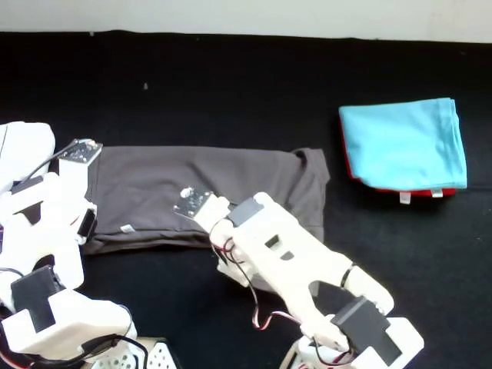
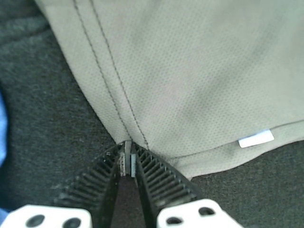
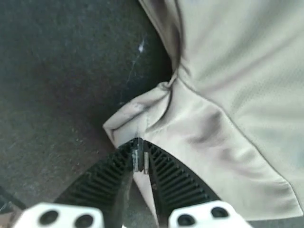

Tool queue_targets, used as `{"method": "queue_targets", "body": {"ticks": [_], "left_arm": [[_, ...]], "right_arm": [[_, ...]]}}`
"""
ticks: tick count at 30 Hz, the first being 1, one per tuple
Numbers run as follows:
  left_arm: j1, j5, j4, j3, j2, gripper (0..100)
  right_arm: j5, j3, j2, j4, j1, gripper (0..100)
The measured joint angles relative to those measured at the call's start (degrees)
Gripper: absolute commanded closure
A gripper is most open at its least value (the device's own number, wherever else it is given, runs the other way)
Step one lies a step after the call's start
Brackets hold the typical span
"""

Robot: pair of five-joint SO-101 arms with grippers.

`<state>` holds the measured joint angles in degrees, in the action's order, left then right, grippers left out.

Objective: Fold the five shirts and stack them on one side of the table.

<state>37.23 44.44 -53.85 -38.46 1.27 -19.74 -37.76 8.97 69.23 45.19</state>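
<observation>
- The grey shirt (image 1: 200, 192) is the one being worked on. It lies flat on the black table (image 1: 231, 84) as a long band, with the collar end pointing toward the finished pile.
- That pile sits well apart from the grey shirt, past its collar end. It's a light blue shirt (image 1: 403, 146) folded on top of a red shirt (image 1: 345, 157), and only a thin edge of the red one peeks out.
- The left claw (image 2: 127, 159) is pinched right down at the stitched hem on the grey shirt's near edge, at the end away from the collar. The tips meet with cloth caught between them and there's no gap to speak of. A small white tag (image 2: 256, 139) sits on the shirt just along from it.
- The right claw (image 3: 140, 159) is clamped the same way on a bunched, wrinkly bit of the near edge, further toward the collar end. It could be a sleeve corner, hard to say.
- My read is that this is the end of a fold on shirt three of five, with both grips set and the cloth already carried over and being laid down.
- Next move, I'd guess, is to open the right claw and grip again a little way along the near edge, while the left one stays shut and still.
- The bunched bit at the right claw looks likely to fold in crooked if it isn't pulled taut first.
</observation>
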Motion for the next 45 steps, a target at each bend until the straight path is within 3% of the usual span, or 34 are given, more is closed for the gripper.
{"method": "queue_targets", "body": {"ticks": [3, 8, 10, 19, 27, 35, 41, 45], "left_arm": [[0.00, 0.00, 0.00, 0.00, 0.00, 99], [0.00, 0.00, 0.00, 0.00, 0.00, 99], [0.00, 0.00, 0.00, 0.00, 0.00, 99], [-0.09, 0.00, 0.00, 0.00, 0.00, 99], [-0.09, 0.00, 0.00, 0.00, 0.00, 99], [-0.09, 0.00, 0.00, 0.00, 0.00, 99], [-0.09, 0.00, 0.00, 0.00, 0.00, 99], [-0.09, 0.00, 0.00, 0.00, 0.00, 99]], "right_arm": [[0.00, 0.35, 0.00, 1.93, -2.02, 98.0], [-1.93, 0.35, 0.00, 8.62, -3.08, 77.9], [-2.99, 0.35, 0.00, 10.20, -2.90, 74.5], [-6.68, 0.18, 0.00, 11.16, 1.41, 74.7], [-7.03, -10.37, 0.18, 1.67, -0.44, 75.5], [-14.86, -14.59, 0.79, -4.57, -8.62, 84.0], [-16.88, -15.38, 0.88, -5.98, -10.64, 99.0], [-16.97, -15.65, 0.88, -5.98, -10.90, 99.2]]}}
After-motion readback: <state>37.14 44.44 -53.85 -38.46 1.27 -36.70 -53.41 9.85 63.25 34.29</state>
